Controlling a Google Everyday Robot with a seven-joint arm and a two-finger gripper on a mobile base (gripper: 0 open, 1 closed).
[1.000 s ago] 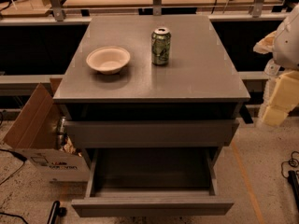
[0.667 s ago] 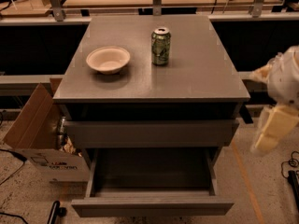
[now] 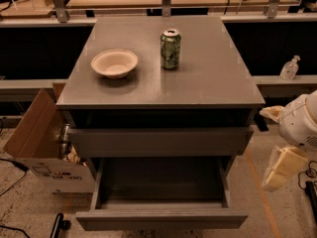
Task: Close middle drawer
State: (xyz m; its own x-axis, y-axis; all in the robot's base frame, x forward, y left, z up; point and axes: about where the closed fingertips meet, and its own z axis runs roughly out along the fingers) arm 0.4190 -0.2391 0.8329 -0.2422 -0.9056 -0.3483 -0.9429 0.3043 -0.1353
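Note:
The middle drawer is pulled far out at the bottom front of the grey cabinet. It has a slim plain front panel and a deep, empty grey box body. Above it, a drawer with a taller front panel stands out slightly. My gripper, cream-coloured under a white arm, hangs to the right of the cabinet. It is level with the open drawer, apart from it, and holds nothing that I can see.
A white bowl and a green can stand on the cabinet top. An open cardboard box sits on the floor at the left. A sanitiser bottle stands on a ledge at the right. A railing runs behind.
My arm and gripper have dropped from beside the cabinet top to beside the drawers at the right. The drawers, bowl and can have not moved.

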